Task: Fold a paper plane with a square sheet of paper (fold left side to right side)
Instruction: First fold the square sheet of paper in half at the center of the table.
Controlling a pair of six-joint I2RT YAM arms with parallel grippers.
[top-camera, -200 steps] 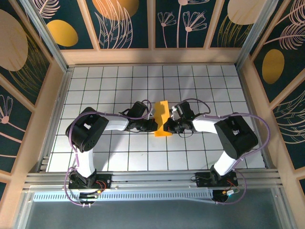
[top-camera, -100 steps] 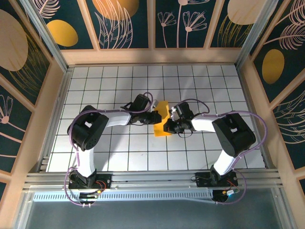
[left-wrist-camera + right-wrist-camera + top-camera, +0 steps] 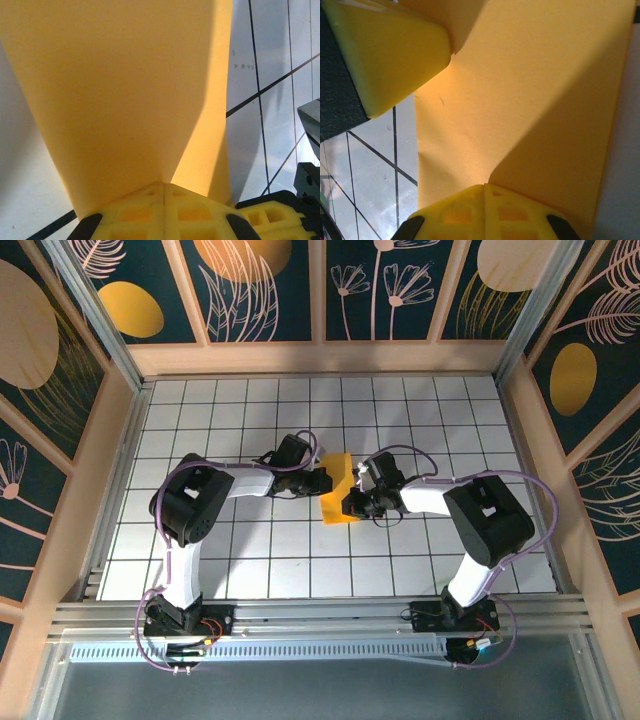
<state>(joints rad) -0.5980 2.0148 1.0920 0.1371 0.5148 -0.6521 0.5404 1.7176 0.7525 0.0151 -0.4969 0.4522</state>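
At the tips of the left gripper, the yellow fingers are pressed together with no gap. They pinch an edge of the thin orange-yellow square sheet of paper, which fans up and away from them with a shaded fold on its right. Seen from the right wrist, the right gripper is likewise clamped tight on the paper. A yellow finger of the left gripper lies against the sheet at the upper left.

From above, the left gripper sits at the paper's left edge. The right gripper sits at its right edge, nearer the arm bases. The sheet, folded into a slanted strip, lies between them near the middle of the white grid-lined table.

A second ago the left gripper pinched lower, beside the strip's near end. It has since slid towards the far end, and its forearm now reaches straighter. The right gripper has hardly shifted. The strip's near end looks about as wide as before.
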